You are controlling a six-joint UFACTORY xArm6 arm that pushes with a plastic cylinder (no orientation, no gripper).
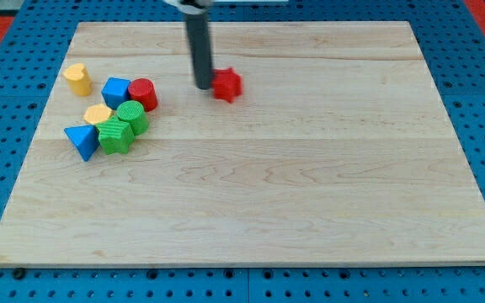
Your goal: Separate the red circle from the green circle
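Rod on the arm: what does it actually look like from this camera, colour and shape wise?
It is a straight, round, dark grey to black rod, plain and matte, with no visible markings or cables. Near the view's top it meets a wider dark collar with a pale part above, cut off by the frame. My tip is blunt and the same dark colour.

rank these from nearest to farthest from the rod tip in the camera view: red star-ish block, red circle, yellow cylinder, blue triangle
Measured from my tip:
1. Red star-shaped block, right beside the tip on the view's right.
2. Red circle, to the view's left, at the cluster's upper edge.
3. Yellow cylinder, farther to the view's left, standing alone.
4. Blue triangle, at the cluster's lower left corner.
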